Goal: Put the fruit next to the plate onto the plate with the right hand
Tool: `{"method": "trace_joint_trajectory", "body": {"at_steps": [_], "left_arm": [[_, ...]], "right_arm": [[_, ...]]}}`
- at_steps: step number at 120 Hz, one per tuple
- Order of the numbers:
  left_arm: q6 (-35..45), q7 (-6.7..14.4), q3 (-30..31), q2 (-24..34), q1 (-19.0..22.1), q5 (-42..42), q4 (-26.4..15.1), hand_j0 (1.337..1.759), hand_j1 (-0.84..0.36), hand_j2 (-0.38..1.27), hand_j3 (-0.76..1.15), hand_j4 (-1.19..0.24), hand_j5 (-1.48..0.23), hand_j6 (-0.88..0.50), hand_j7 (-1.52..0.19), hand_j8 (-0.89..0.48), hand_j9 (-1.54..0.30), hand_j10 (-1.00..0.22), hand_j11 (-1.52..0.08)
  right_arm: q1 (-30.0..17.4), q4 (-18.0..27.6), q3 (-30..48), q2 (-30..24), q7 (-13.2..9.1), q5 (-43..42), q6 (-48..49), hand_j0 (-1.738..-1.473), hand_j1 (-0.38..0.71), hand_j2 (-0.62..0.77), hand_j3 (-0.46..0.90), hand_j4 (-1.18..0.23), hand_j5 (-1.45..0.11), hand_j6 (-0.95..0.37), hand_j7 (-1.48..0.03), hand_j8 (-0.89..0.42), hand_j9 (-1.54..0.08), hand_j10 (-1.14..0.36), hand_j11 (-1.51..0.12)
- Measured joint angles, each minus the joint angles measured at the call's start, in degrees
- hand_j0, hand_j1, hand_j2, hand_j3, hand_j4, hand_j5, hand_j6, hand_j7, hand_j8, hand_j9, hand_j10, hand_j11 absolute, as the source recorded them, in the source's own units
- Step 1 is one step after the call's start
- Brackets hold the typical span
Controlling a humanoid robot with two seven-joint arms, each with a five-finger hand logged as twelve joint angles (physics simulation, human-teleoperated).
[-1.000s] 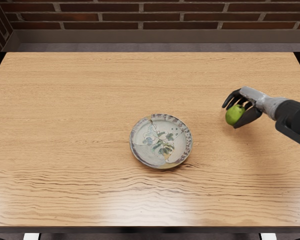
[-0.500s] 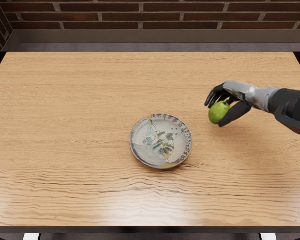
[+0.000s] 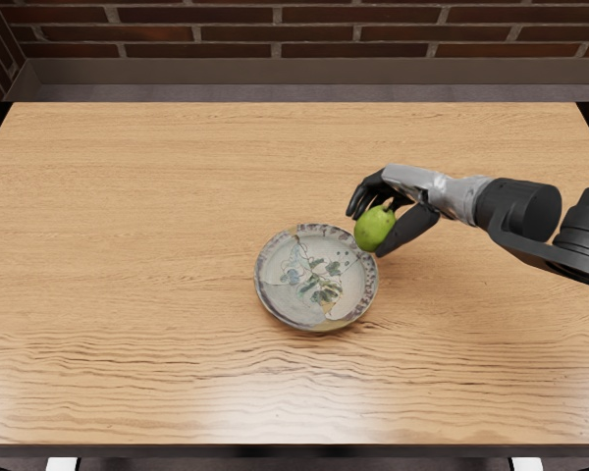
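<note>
Obs.: right robot hand (image 3: 391,204), arm entering from right edge, has fingers curled round a green fruit (image 3: 374,228), thumb on its right side. Fruit is held at far-right rim of patterned plate (image 3: 265,270), overlapping the rim; contact w/ plate can't be confirmed. Plate sits approx. mid-table (image 3: 157,196).

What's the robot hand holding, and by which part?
The right robot hand holds the fruit by its upper part, fingers over the top and thumb against its right side.
</note>
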Motion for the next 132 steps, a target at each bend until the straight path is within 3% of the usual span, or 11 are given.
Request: {"method": "trace_joint_trajectory", "body": {"at_steps": [78, 132], "left_arm": [[0.0, 0.0, 0.0, 0.0, 0.0, 0.0, 0.0, 1.658, 0.35, 0.00, 0.00, 0.00, 0.00, 0.00, 0.00, 0.00, 0.00, 0.00, 0.00], [0.0, 0.0, 0.0, 0.0, 0.0, 0.0, 0.0, 1.658, 0.35, 0.00, 0.00, 0.00, 0.00, 0.00, 0.00, 0.00, 0.00, 0.00, 0.00]], "right_arm": [[-0.7, -0.4, -0.7, 8.0, 0.0, -0.4, -0.4, -1.657, 0.25, 0.17, 0.00, -0.59, -0.80, -0.49, -0.78, -0.41, -0.80, -0.54, -0.79], [-5.2, -2.6, -1.0, 13.3, 0.0, -4.6, -0.7, -1.657, 0.25, 0.16, 0.00, -0.58, -0.79, -0.48, -0.77, -0.41, -0.79, -0.54, -0.78]]}}
